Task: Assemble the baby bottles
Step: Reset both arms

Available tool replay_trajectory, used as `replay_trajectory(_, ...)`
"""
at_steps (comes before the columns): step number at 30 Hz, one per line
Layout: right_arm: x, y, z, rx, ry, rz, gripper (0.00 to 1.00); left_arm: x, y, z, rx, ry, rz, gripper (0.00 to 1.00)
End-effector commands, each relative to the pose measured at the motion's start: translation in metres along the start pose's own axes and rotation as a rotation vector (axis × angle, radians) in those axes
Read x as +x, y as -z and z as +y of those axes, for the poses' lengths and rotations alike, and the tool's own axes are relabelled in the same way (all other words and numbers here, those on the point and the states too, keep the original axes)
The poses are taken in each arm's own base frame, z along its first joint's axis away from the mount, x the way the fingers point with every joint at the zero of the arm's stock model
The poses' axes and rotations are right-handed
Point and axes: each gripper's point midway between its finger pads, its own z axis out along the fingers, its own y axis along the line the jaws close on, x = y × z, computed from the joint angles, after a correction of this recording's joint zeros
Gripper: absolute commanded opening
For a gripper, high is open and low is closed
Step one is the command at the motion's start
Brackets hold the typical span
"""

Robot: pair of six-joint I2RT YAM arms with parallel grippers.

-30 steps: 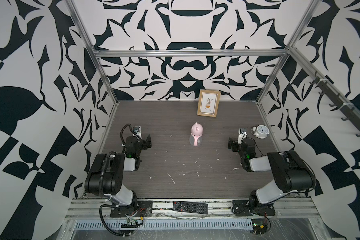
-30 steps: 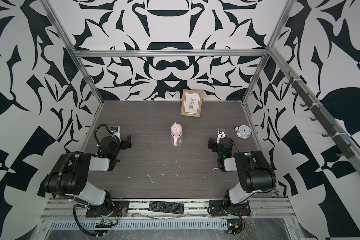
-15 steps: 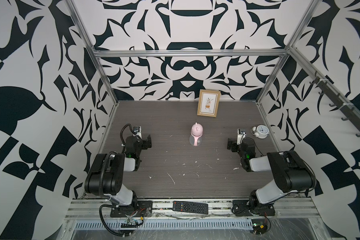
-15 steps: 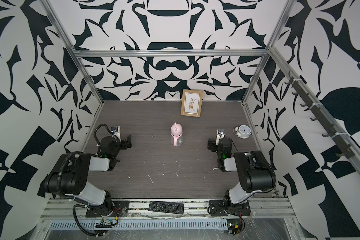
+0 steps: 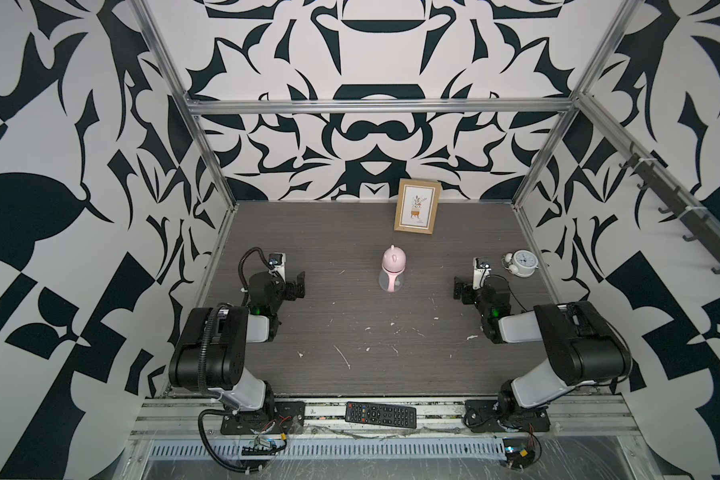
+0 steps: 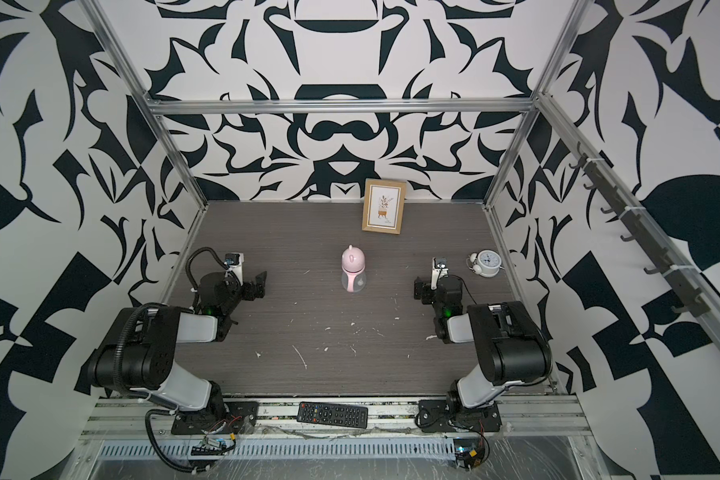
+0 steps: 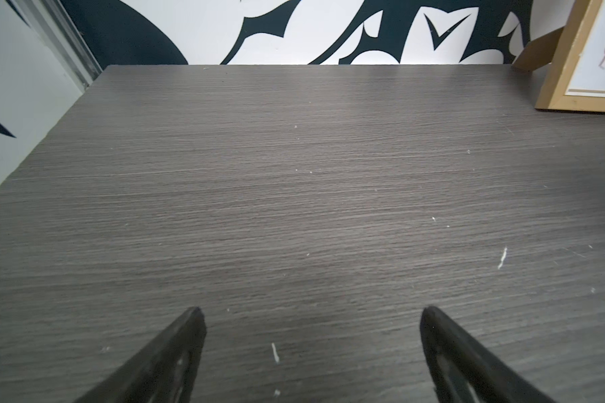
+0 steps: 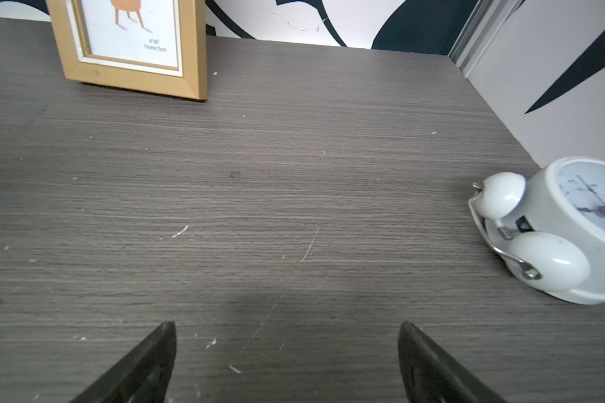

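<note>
One baby bottle (image 5: pixel 393 270) (image 6: pixel 353 270) stands upright in the middle of the dark table. It has a translucent body, a pink handle ring and a pink domed cap on top. My left gripper (image 5: pixel 299 285) (image 6: pixel 260 285) rests low at the table's left side, well apart from the bottle, open and empty. My right gripper (image 5: pixel 459 289) (image 6: pixel 419 291) sits low at the right side, also open and empty. Each wrist view shows only bare table between spread fingers, for the left gripper (image 7: pixel 311 314) and the right gripper (image 8: pixel 287 328). The bottle is out of both wrist views.
A wooden picture frame (image 5: pixel 417 206) (image 8: pixel 130 45) stands near the back wall. A white alarm clock (image 5: pixel 522 263) (image 8: pixel 566 230) lies beside the right arm near the right wall. A black remote (image 5: pixel 380 414) lies on the front rail. White flecks dot the table.
</note>
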Motion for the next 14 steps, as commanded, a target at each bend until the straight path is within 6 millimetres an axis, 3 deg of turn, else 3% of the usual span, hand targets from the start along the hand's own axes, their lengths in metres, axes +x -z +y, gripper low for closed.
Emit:
replay_trajectory(1,-0.0246,0.0003,-0.0083,0.046,-0.023,-0.072,1.00,-0.0095,-0.0017,0.0060,-0.036,0.016,-0.028,0.99)
replay_trajectory(14,-0.0245,0.0003,-0.0084,0.046,-0.024,-0.071,0.99,-0.0087,-0.0029,0.0057,-0.038,0.011,-0.021,0.99)
